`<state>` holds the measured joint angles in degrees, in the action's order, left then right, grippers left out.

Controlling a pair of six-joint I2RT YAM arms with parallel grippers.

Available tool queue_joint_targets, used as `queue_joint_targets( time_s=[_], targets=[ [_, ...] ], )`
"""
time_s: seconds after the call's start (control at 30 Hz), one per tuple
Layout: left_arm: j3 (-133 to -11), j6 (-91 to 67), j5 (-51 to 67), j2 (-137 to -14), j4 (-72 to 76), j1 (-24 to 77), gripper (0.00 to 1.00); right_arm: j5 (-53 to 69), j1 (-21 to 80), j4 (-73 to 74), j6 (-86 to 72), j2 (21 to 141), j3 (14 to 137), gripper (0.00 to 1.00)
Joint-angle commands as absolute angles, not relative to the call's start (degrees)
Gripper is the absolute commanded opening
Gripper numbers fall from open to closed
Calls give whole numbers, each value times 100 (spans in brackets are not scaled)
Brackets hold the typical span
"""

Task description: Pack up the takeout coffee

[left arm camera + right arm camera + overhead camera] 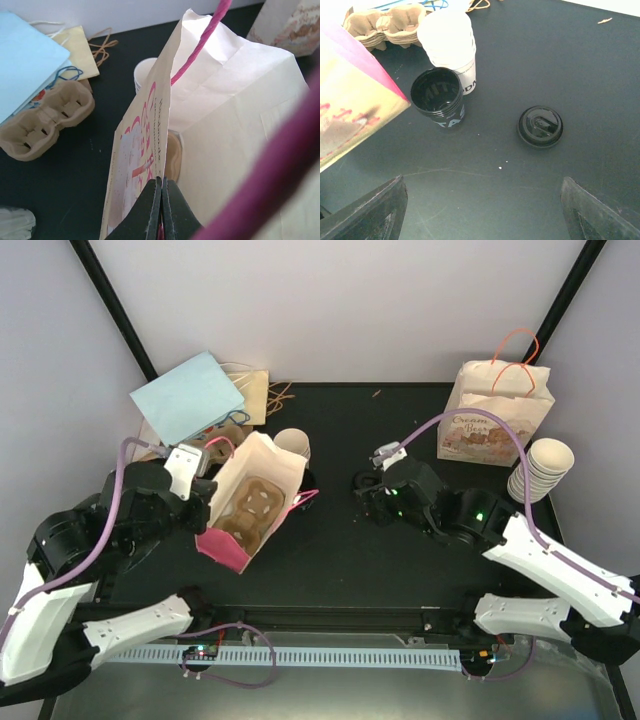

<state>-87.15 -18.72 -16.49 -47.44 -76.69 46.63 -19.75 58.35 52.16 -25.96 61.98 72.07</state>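
Presently, we find the black worktop (400, 560) carrying everything the job needs. The paper bag (282, 462) is held up, tilted and open, left of centre with a cardboard carrier (250, 510) seated inside it. The left fingers (158, 207) are pinched fully together on the bag's wall, holding its mouth apart. Just beside the bag stand a white cup (449, 45) and an uncovered black cup (437, 97); we cannot tell whether the two touch. A black lid (540, 126), apparently the black cup's, lies flat on the worktop, apart to one side. The right fingers (375, 212) are spread wide and hold nothing, hanging above the bare patch near cup and lid.

We judge the step in hand to be moving the bag with its carrier and setting it down upright. The lid sits low and flat, so the right fingers should later descend square over it, straddle the rim, and close only when their tips are near the worktop; a skewed approach could push it away. The left grip should remain firm, since a slackened wall could sag toward the black cup.
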Motion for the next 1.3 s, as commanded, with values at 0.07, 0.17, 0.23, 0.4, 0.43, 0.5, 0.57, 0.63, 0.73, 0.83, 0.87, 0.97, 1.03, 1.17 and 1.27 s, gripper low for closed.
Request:
queue_joint_targets(
  time_s=[0.07, 0.17, 0.23, 0.4, 0.43, 0.5, 0.57, 0.63, 0.73, 0.83, 0.87, 0.97, 1.03, 1.17, 1.27],
  targets=[
    [-9132, -2174, -2159, -5020, -7756, 4495, 2, -1937, 5783, 5103, -3031, 6028, 6916, 87],
    [-9114, -2303, -2380, -4998, -7870, 4434, 2, -1935, 5788, 5070, -3114, 5927, 6768, 87],
    [-9045, -2342, -2399, -4942, -7876, 4401, 2, -1951, 5784, 5013, -3136, 5844, 6662, 87],
    [-8618, -2383, -2386, -4788, -7733, 4308, 2, -2048, 5783, 4903, -3078, 5830, 6503, 88],
    [-8531, -2385, -2372, -4763, -7675, 4274, 2, -2063, 5783, 4877, -3050, 5863, 6484, 88],
    [-8372, -2358, -2348, -4735, -7547, 4175, 2, -2072, 5769, 4825, -3006, 5957, 6490, 88],
    [-8278, -2260, -2319, -4733, -7415, 3984, 2, -2055, 5721, 4778, -2957, 6087, 6551, 88],
    [-8214, -2123, -2234, -4759, -7275, 3740, 2, -2034, 5648, 4721, -2885, 6213, 6650, 88],
    [-8083, -1894, -1940, -4809, -6972, 3282, 2, -2057, 5551, 4592, -2726, 6377, 6767, 88],
    [-7928, -1677, -1502, -4840, -6603, 2752, 2, -2147, 5454, 4384, -2611, 6463, 6826, 88],
    [-7880, -1622, -1322, -4855, -6481, 2581, 2, -2181, 5416, 4305, -2575, 6482, 6835, 88],
    [-7796, -1529, -855, -4922, -6164, 2205, 2, -2208, 5253, 4111, -2483, 6503, 6862, 89],
    [-7802, -1496, -753, -4979, -6048, 2063, 2, -2206, 5163, 3991, -2389, 6510, 6901, 89],
    [-7863, -1406, -832, -5056, -5971, 1942, 2, -2226, 5092, 3902, -2156, 6589, 7063, 89],
    [-7878, -1267, -847, -5027, -6036, 1925, 2, -2258, 5089, 3937, -2055, 6644, 7176, 89]
  ],
)
